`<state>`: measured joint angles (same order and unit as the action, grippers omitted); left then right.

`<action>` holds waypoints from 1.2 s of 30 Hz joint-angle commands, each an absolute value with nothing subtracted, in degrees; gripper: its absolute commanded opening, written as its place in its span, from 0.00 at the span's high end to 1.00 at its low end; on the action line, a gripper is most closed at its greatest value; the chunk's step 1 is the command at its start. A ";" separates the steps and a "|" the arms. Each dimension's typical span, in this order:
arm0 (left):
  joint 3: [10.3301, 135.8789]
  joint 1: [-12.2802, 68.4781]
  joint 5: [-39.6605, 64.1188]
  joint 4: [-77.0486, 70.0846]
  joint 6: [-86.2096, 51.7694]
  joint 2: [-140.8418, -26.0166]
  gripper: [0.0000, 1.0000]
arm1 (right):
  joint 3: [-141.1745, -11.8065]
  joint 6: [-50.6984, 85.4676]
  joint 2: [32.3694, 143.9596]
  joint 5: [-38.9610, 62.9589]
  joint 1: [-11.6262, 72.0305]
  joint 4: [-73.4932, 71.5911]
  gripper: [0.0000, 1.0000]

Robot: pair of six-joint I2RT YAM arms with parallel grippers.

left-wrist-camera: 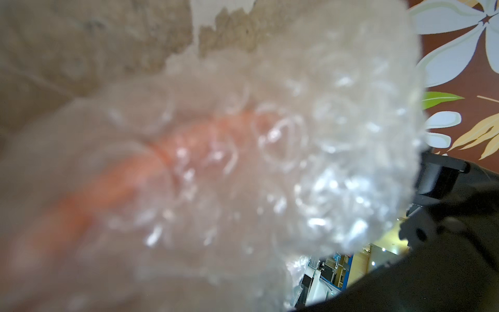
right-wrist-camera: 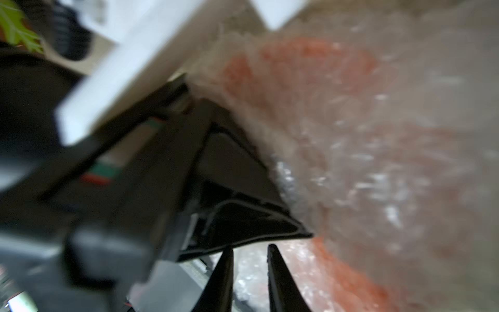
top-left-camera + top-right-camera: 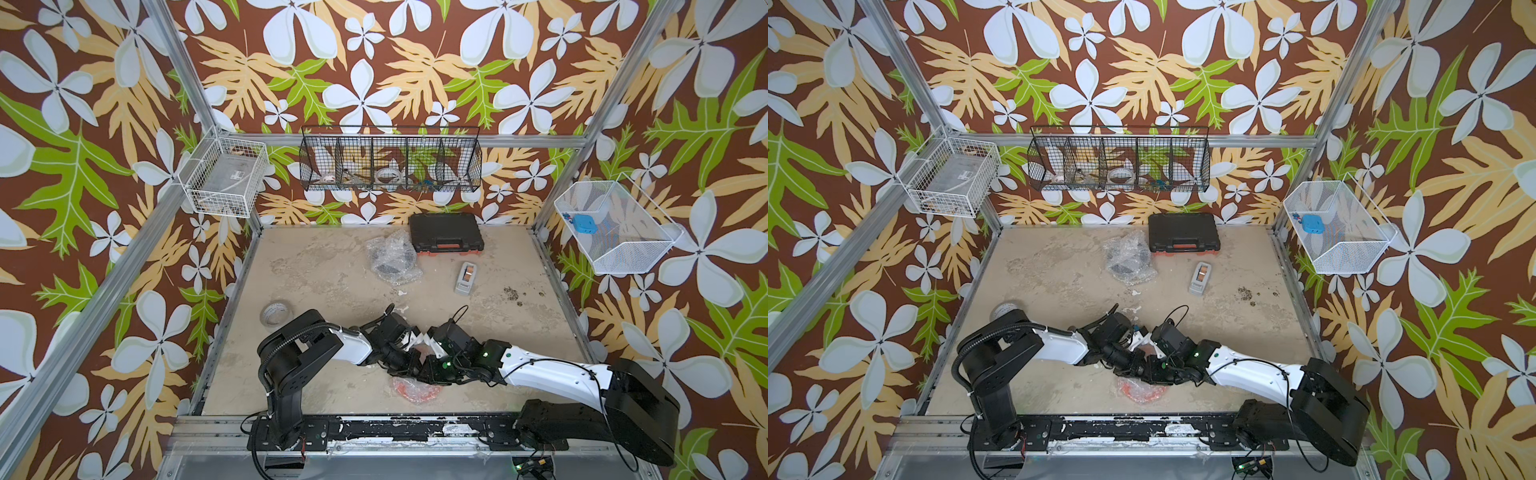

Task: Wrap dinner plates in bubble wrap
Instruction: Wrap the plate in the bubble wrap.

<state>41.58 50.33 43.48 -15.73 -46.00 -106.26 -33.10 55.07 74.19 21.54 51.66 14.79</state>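
left hand (image 2: pixel 283 221) pinches the bubble wrap (image 1: pixel 297 135) over the orange plate (image 3: pixel 405 390), right hand (image 2: pixel 249 259) slightly spread just beside.

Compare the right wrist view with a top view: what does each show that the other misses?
Right wrist only: the right pincer, its two tips standing slightly apart. Top view only: a second wrapped bundle by the black case, the tape dispenser and the tape roll. Both: the orange plate under bubble wrap, seen close and blurred from the wrist and mostly hidden by the arms from above.
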 commanded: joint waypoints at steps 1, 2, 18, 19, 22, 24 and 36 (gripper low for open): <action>40.96 50.61 36.33 -6.90 -50.04 -107.40 1.00 | -32.62 54.99 74.84 22.51 52.34 11.35 0.75; 40.96 50.55 36.23 -6.86 -50.10 -107.55 1.00 | -32.23 55.50 74.44 23.54 52.38 10.19 0.76; 41.09 50.27 36.07 -7.40 -50.87 -107.92 1.00 | -32.55 60.28 71.69 21.24 54.84 9.60 0.66; 41.03 50.27 36.10 -7.50 -50.88 -107.92 1.00 | -32.68 60.14 72.41 20.98 54.84 9.26 0.65; 40.81 50.27 36.29 -7.86 -51.24 -107.69 1.00 | -33.51 59.39 74.73 18.58 54.84 10.06 0.65; 40.48 50.26 36.25 -7.88 -51.38 -107.19 1.00 | -33.76 59.13 75.45 16.03 54.84 11.12 0.68; 42.23 49.77 35.51 -4.61 -51.12 -100.07 0.82 | -32.52 59.49 71.45 9.94 54.25 16.17 1.00</action>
<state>41.34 50.24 38.50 -12.40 -51.07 -101.67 -33.10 59.53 72.31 14.00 54.59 14.55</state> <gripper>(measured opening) 0.162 0.047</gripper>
